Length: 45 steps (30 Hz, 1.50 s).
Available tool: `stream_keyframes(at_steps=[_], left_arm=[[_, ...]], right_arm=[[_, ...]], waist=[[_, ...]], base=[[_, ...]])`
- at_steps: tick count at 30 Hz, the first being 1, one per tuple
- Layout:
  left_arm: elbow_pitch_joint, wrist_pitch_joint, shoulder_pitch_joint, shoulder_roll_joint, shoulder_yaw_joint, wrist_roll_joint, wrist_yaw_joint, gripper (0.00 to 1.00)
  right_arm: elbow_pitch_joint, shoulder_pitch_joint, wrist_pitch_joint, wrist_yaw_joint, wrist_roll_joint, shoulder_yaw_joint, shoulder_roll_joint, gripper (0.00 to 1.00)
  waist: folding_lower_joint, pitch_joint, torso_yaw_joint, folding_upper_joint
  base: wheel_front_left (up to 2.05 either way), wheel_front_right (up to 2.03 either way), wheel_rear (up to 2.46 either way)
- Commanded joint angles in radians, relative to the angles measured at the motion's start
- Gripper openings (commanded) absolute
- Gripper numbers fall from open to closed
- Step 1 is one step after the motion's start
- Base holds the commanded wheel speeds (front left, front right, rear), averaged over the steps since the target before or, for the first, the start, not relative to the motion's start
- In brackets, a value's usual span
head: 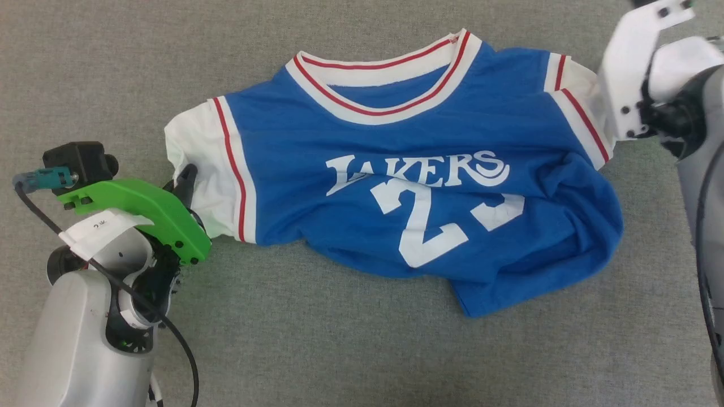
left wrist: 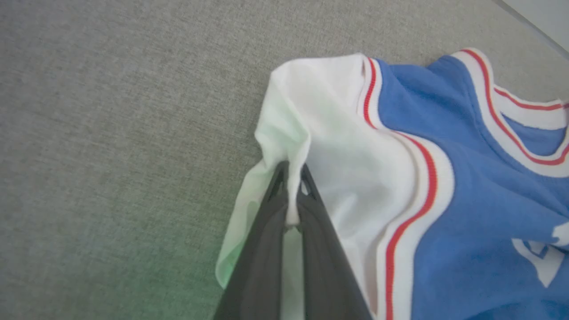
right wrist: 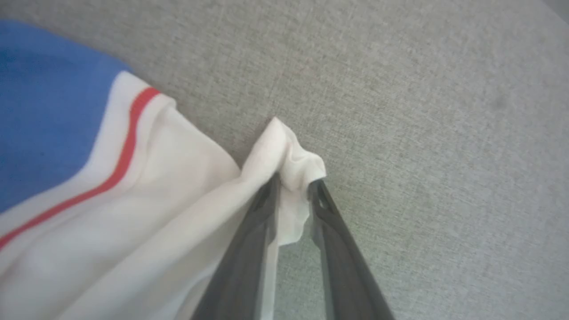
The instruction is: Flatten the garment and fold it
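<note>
Head view: the shirt [head: 430, 130] lies front-up on the grey tabletop [head: 113, 68], with the left gripper [head: 185, 180] at its left sleeve. Left wrist view: that gripper pinches a fold of white sleeve. Right wrist view: the right gripper [right wrist: 293, 189] clamps the other sleeve's bunched edge.

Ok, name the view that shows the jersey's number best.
Head view: the number 23 lies face up on the garment, a fold hiding part of the 3. Left wrist view catches a scrap of white print; right wrist view faces a white sleeve.
</note>
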Motion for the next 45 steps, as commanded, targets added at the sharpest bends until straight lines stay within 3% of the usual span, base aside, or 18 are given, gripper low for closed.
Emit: stream_keyframes(at_steps=[1,17,26,36,45], left_arm=[[-0.001,-0.008,-0.011,0.0,0.001,0.017,0.002,0.0],[0.022,-0.042,-0.009,0.028,0.038,0.018,0.003,0.0],[0.053,-0.089,-0.096,0.049,0.051,0.034,-0.021,0.0],[0.066,-0.135,-0.191,0.064,0.069,0.045,-0.037,0.0],[0.099,-0.148,-0.26,0.092,0.079,0.045,-0.061,0.0]], right_arm=[[0.026,0.037,-0.004,-0.001,0.009,0.012,0.0,0.0],[-0.002,0.056,-0.305,-0.001,0.104,-0.069,0.021,0.0],[-0.074,0.117,-0.484,-0.001,0.276,-0.116,0.035,0.0],[-0.178,0.163,-0.554,-0.001,0.405,-0.201,0.031,0.0],[-0.259,0.168,-0.529,-0.001,0.456,-0.285,0.056,0.0]], waist=[[0.0,-0.011,-0.003,0.0],[0.0,-0.226,-0.057,0.0],[0.0,-0.398,-0.093,0.0],[0.0,-0.523,-0.101,0.0],[0.0,-0.557,-0.102,0.0]], base=[[0.0,0.0,0.0],[0.0,0.0,0.0],[0.0,0.0,0.0],[0.0,0.0,0.0],[0.0,0.0,0.0]])
